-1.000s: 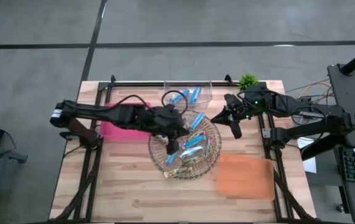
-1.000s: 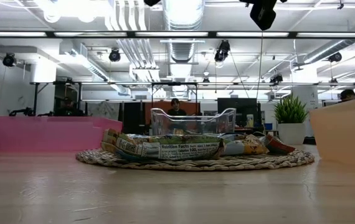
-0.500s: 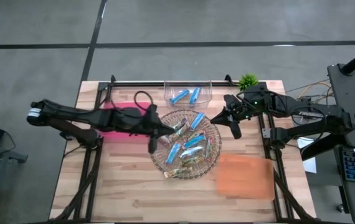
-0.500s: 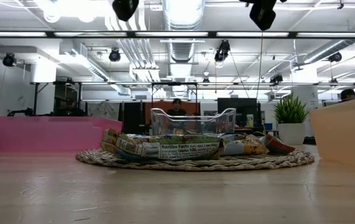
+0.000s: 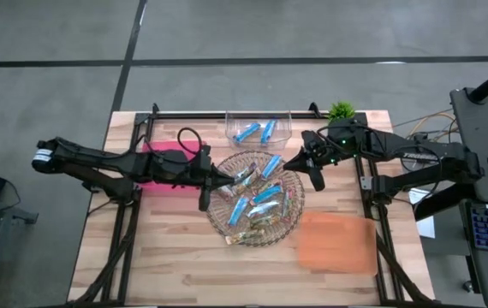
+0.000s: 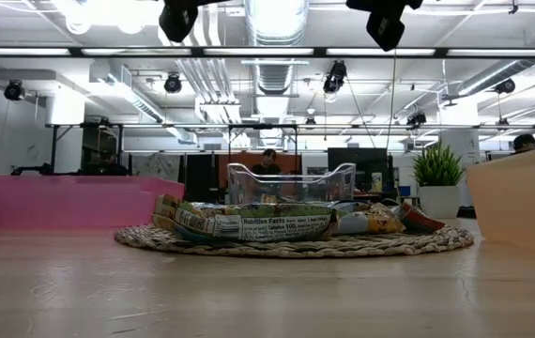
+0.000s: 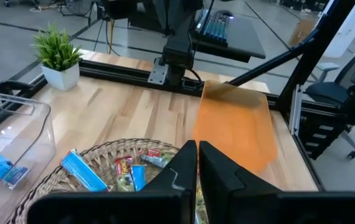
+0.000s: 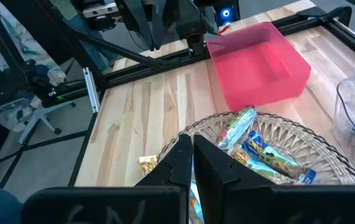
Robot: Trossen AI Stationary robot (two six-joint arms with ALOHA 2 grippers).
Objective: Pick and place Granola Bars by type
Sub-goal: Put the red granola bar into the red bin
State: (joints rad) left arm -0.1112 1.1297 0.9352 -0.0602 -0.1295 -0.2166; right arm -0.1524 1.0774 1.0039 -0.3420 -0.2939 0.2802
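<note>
Left gripper (image 5: 205,195) hovered at the wicker tray's (image 5: 288,214) left rim, fingers together, empty. Right gripper (image 5: 310,168) at its upper right rim, fingers together too. Granola Bars (image 5: 255,204) piled in the tray at mixed angles; two blue bars (image 5: 256,132) lay diagonally in the clear bin (image 5: 282,120).

Grey concrete floor (image 5: 56,77); exposed silver ceiling ducts (image 6: 272,38); black track spotlights (image 6: 174,84); black office chair (image 7: 345,109).

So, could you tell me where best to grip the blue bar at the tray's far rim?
Probably across the blue bar's narrow middle, coming straight down. It lies flat and tilted on the wicker tray, long sides exposed. The right gripper is nearest.
</note>
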